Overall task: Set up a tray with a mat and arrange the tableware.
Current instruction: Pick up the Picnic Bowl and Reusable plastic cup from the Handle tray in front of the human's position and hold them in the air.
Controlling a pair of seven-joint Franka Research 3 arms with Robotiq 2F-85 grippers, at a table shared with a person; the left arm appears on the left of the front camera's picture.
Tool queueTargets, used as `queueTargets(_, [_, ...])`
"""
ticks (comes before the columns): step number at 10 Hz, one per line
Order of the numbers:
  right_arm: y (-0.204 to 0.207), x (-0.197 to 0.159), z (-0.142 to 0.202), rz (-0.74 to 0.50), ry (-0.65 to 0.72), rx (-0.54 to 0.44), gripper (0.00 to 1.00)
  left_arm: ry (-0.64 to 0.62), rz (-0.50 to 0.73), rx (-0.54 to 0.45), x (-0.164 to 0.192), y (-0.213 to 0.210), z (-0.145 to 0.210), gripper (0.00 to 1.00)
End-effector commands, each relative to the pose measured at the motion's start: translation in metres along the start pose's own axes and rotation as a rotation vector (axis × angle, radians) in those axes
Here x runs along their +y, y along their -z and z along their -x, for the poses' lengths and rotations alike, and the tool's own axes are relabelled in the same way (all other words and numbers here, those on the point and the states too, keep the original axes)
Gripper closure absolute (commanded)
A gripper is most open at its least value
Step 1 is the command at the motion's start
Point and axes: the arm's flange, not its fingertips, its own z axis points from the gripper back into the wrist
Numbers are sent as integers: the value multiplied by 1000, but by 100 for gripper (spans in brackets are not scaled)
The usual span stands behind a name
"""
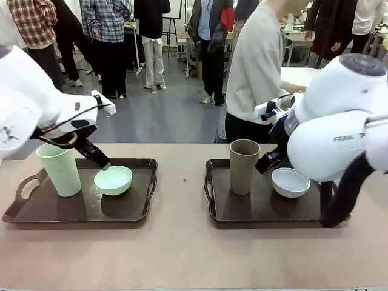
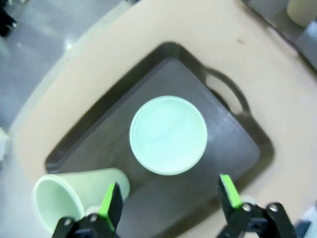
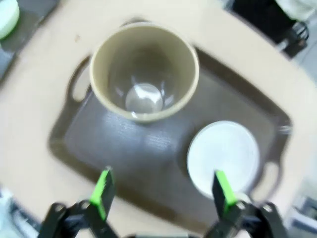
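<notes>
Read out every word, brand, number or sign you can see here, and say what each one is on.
"FRAN": on the right arm, in grey letters; the rest of the word curves out of sight.
Dark mark on the left arm: too small to read.
Left tray, right tray, green tumbler, brown tumbler, green bowl, white bowl: no print to be seen.

Mint tumbler (image 1: 59, 170) and mint bowl (image 1: 113, 180) look matte plastic, their tray (image 1: 48, 207) finely textured.
</notes>
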Motion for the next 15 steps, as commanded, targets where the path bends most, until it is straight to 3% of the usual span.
queueTargets(1, [-19, 25, 125, -7, 25, 134, 0, -1, 26, 61, -27, -40, 100, 0])
queueTargets(3, [-5, 24, 172, -100, 92, 253, 0, -45, 141, 119, -32, -47, 129, 0])
queueTargets(5, [-3, 26, 189, -114, 121, 240, 0, -84, 165, 144, -40, -58, 154, 0])
queueTargets(6, [-35, 1, 46, -79, 70, 274, 0, -32, 122, 137, -4, -73, 39, 0])
queueTargets(9, [-40, 0, 50, -97, 86, 285, 0, -47, 147, 149, -6, -86, 47, 0])
queueTargets(10, [-29, -11, 32, -211, 158, 316, 0, -135, 224, 155, 8, -72, 33, 0])
queueTargets(12, [-32, -33, 36, -361, 235, 259, 0, -263, 357, 146, 28, -76, 49, 0])
queueTargets(15, [-27, -83, 64, -555, 374, 176, 0, -440, 579, 90, 55, -62, 73, 0])
